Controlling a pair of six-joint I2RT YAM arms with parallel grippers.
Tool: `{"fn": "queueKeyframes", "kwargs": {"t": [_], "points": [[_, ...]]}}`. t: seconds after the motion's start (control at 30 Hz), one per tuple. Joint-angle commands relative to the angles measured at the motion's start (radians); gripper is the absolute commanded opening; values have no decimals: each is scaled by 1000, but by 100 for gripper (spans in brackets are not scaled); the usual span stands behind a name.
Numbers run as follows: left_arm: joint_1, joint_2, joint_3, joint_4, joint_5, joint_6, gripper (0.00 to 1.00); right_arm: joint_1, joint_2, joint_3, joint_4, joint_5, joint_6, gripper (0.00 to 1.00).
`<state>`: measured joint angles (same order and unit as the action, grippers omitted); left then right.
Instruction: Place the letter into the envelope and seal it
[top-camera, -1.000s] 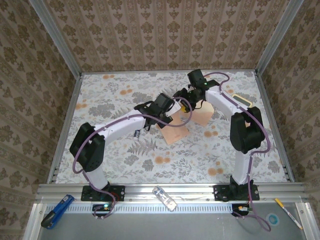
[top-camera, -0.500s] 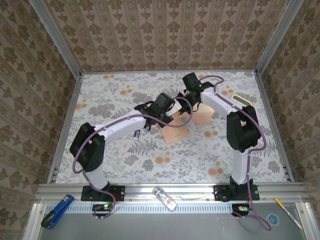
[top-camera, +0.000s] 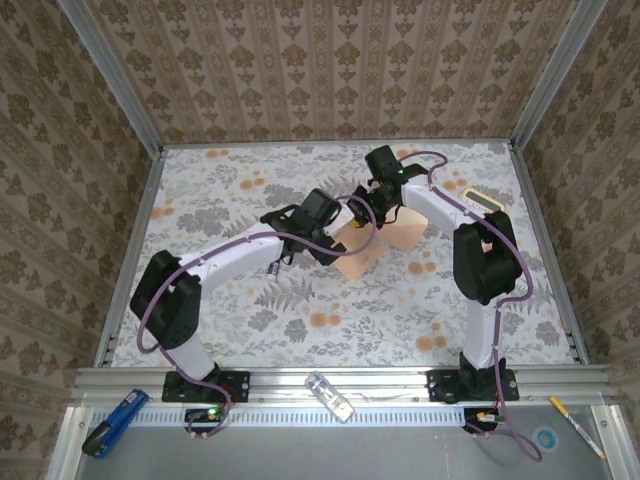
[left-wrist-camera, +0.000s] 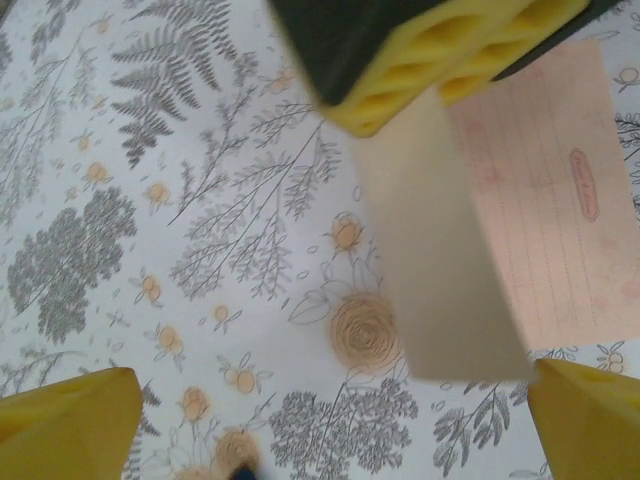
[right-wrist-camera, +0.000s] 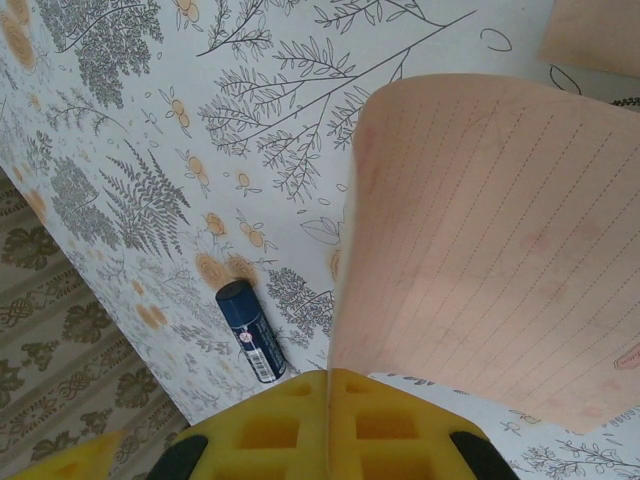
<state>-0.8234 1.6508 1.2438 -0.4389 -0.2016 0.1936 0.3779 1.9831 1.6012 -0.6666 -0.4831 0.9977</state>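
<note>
**Swap done: my right gripper (right-wrist-camera: 328, 392) has the letter (right-wrist-camera: 500, 250), my left gripper (left-wrist-camera: 330, 415) just let go**

A second ago my left was clamped tight and my right was only half closed. Now the left is spread wide with nothing in it, and the right is pinching one edge of the letter. The sheet curls up off the table (top-camera: 220, 200) just beside the envelope (top-camera: 408, 236), on the side toward my left arm. I reckon that means it's ready to be fed in. The envelope lies flat, nothing inside it yet as far as I can see, and I can't tell how its flap sits.
</note>
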Motion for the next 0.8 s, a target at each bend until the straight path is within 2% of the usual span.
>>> {"fn": "queueKeyframes", "kwargs": {"t": [0.0,0.2,0.33,0.6,0.77], "points": [[33,-127,-56,-21,50,-103,100,2,-39,-32,14,5,-16,0],[151,-267,-158,0,173,-267,100,2,-98,-114,118,-28,-61,0],[259,-286,-186,66,327,-390,100,2,-142,-196,238,-87,-96,0],[401,-161,-217,306,670,-614,100,2,-227,-319,385,-180,-169,0],[430,-62,-246,452,803,-692,100,1,-257,-381,524,-255,-175,0]]}}
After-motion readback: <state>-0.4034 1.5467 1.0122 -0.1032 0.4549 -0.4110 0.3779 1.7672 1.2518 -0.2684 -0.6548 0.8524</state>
